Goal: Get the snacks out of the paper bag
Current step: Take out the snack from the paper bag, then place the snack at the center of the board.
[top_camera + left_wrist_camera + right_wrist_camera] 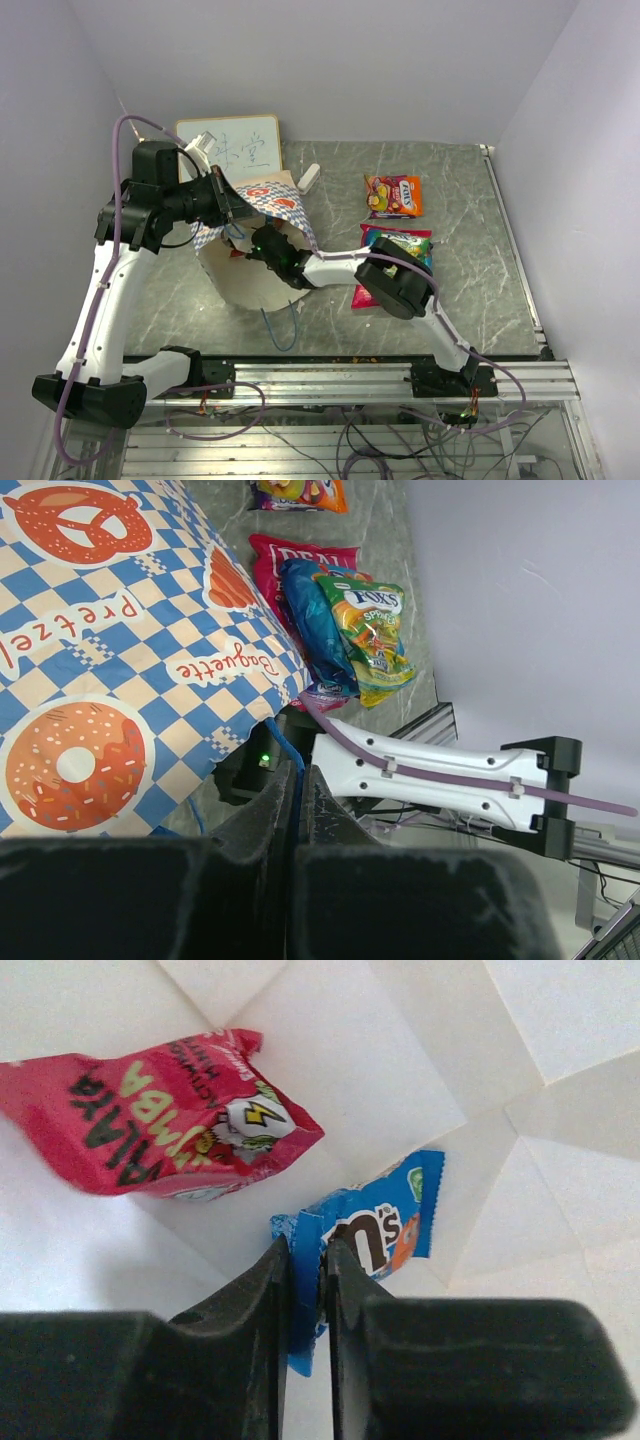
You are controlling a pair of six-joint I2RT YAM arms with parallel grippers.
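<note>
Pinching the edge of a blue M&M's packet (385,1222), the right gripper (307,1260) has its jaws pressed together on the wrapper deep inside the paper bag (268,196), over the creased cream bottom. A red packet (150,1125) lies just beside the blue one, up and to the left in the wrist view, not touching the fingers.

The left gripper (298,785) is closed on a thin blue cord handle (283,748), which runs down between its jaws, and the bag's blue-and-white checked side sits against it. The bag lies tilted on the grey marbled table (470,300), its mouth facing the right arm.

Outside the bag, an orange packet (393,195) lies alone on the table. Nearer the arms, a green-yellow Fox's packet (370,630) rests on a blue packet (312,620), both over a pink-red packet (290,552). A white writing board (232,135) and a small white block (310,177) sit behind the bag.
</note>
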